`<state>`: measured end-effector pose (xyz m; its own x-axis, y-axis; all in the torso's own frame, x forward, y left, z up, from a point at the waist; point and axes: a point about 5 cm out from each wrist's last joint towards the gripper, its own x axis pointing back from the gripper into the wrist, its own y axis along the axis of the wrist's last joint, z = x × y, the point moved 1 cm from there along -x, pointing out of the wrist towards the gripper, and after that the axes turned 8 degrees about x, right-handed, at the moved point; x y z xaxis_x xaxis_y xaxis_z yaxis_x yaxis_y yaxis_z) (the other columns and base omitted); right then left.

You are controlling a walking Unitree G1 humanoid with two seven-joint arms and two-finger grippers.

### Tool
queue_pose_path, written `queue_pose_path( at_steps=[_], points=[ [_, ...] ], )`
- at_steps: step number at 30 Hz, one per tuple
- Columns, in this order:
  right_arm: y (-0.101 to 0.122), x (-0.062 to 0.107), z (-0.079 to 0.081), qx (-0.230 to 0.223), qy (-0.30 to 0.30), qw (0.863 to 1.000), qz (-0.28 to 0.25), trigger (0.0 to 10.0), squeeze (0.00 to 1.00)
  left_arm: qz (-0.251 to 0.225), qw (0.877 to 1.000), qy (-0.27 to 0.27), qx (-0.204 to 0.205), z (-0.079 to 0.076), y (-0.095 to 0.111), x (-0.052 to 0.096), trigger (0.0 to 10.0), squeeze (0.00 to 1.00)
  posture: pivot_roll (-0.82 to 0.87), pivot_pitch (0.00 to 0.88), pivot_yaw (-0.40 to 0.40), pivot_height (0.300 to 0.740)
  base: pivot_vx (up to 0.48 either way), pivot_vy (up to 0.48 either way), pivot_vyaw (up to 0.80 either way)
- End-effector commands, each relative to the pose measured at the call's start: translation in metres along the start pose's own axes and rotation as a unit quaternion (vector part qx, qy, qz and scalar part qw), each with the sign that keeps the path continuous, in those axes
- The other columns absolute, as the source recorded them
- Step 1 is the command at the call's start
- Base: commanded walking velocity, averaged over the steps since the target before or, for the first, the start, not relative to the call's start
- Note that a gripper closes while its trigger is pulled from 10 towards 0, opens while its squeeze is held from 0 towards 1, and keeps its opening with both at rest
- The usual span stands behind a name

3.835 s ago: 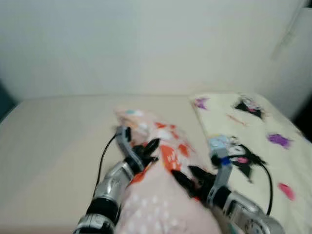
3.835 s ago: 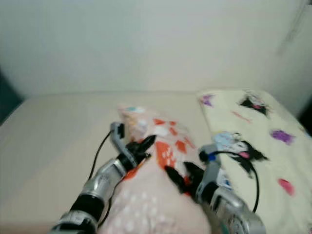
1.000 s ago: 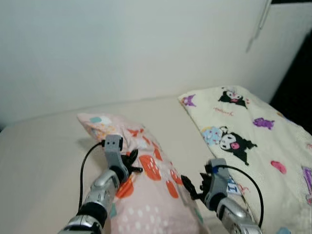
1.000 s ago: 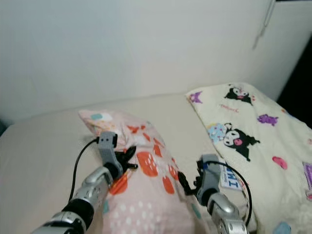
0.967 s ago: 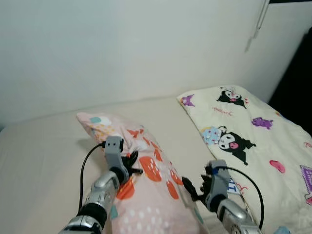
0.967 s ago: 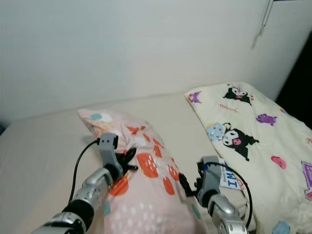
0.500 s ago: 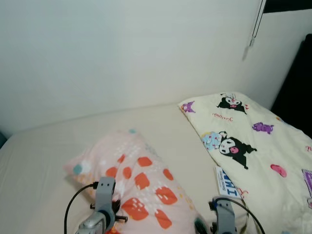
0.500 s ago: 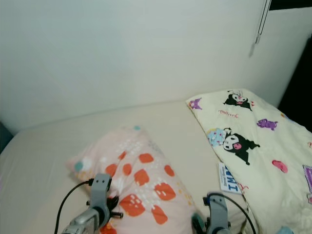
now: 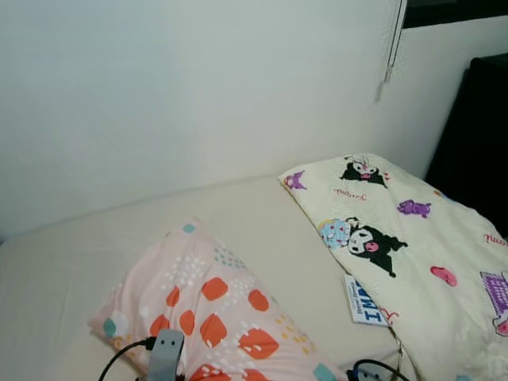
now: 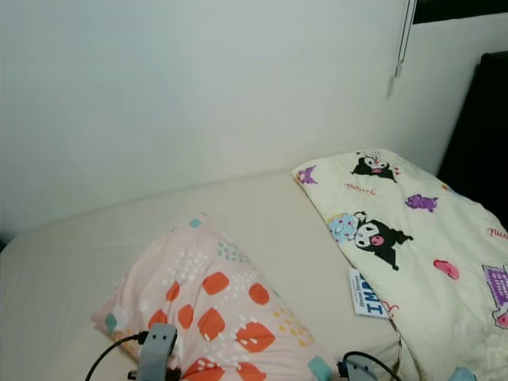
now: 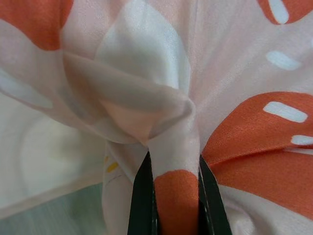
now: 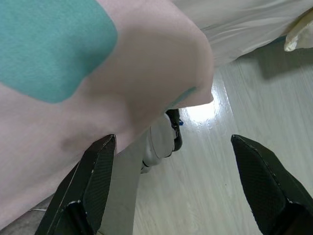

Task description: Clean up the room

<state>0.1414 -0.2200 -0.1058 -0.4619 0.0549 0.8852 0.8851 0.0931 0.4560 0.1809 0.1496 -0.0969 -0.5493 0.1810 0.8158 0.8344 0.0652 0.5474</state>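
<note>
A pink pillow (image 9: 214,317) with orange and white spots lies on the cream bed (image 9: 71,262), one end toward me. In the left wrist view my left gripper (image 11: 176,205) is shut on a bunched fold of the pillow's cover (image 11: 161,73); the wrist's grey block (image 9: 165,353) shows at the pillow's near end. In the right wrist view my right gripper (image 12: 178,186) stands wide open. The pillow's near corner (image 12: 98,73), with a teal patch, lies just past its left finger (image 12: 95,181), and nothing is between the fingers.
A cream blanket (image 9: 405,238) with cartoon prints covers the right side of the bed, with a white tag (image 9: 361,300) at its edge. A dark panel (image 9: 476,127) stands at the far right. A plain wall runs behind. Pale wood floor (image 12: 234,161) lies below the bed's edge.
The view has lifted and both arms have sunk to the bottom edge. The pillow has come down flatter on the bed, nearer to me.
</note>
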Motion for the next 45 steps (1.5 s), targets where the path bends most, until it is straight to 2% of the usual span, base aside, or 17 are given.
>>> queue_pose_path(
  at_steps=[1,38,45],
  points=[
    [-0.0026,-0.0008,0.0074,0.01,0.01,1.0,0.007,10.0,0.0,0.058,0.998,0.007,-0.005,0.0067,-0.0273,0.0055,10.0,0.0,-0.14,0.0,0.03,0.74,0.0,0.0,0.5],
    [-0.0074,-0.0004,0.01,0.029,0.019,0.999,0.01,10.0,0.0,0.061,0.998,0.002,-0.016,0.0029,-0.0267,0.0044,10.0,0.0,-0.14,0.0,0.022,0.74,0.0,0.0,0.77],
    [-0.0111,0.0,0.0105,0.02,0.017,0.999,0.018,10.0,0.0,0.064,0.998,-0.002,-0.004,0.002,-0.0264,0.0041,10.0,0.0,-0.14,0.0,0.023,0.74,0.0,0.0,0.0]
  ],
)
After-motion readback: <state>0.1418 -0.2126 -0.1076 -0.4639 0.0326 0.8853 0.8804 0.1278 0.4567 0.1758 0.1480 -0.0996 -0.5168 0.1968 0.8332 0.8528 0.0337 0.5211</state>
